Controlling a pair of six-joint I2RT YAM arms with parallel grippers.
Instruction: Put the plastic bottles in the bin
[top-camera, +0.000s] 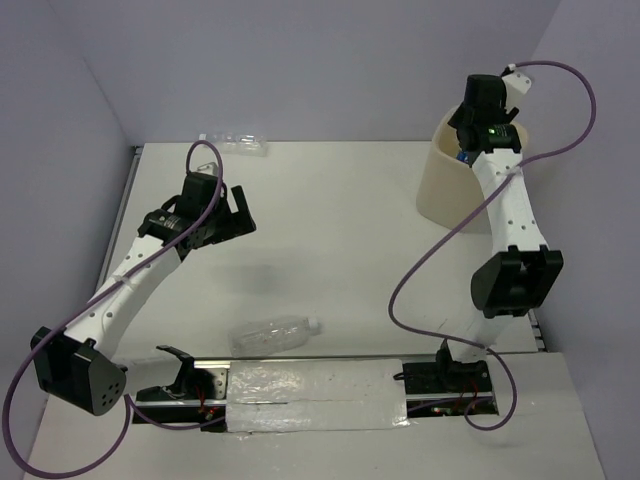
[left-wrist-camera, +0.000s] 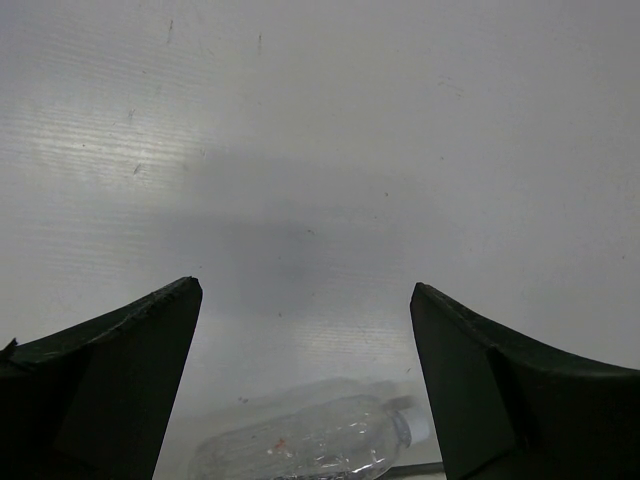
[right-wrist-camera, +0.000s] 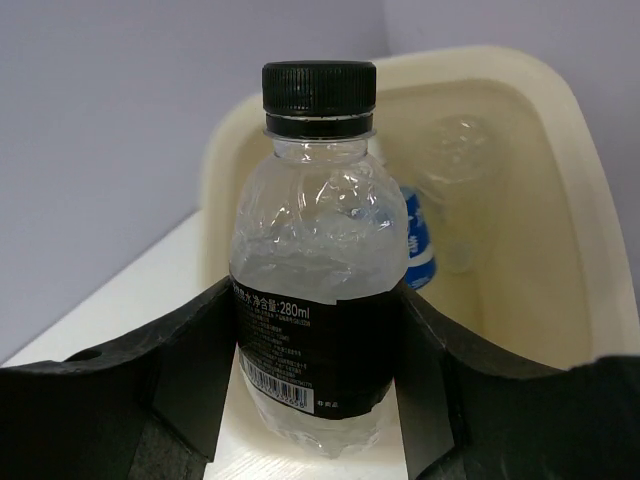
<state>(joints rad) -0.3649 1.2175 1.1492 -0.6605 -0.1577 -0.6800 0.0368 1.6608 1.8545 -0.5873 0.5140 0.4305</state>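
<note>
White table (top-camera: 340, 230) and pale purple walls fill the room. On the far right side stands the tall cream plastic bin (top-camera: 440, 190). The right claw (right-wrist-camera: 318, 335) grips a short clear plastic bottle (right-wrist-camera: 315, 230) with a black cap and black label, and holds it upright over the bin's mouth. Inside the bin lie a blue-labelled bottle (right-wrist-camera: 418, 245) and a clear crinkly bottle (right-wrist-camera: 455, 160), so at least two look done. The left claw (left-wrist-camera: 305, 290) is spread wide and holds nothing, up above the table. Two bottles are left on the table: a clear bottle lying on its side (top-camera: 275, 335) near the arm bases, and a second clear bottle (top-camera: 235, 143) at the far edge by the wall. The job looks about half done
</note>
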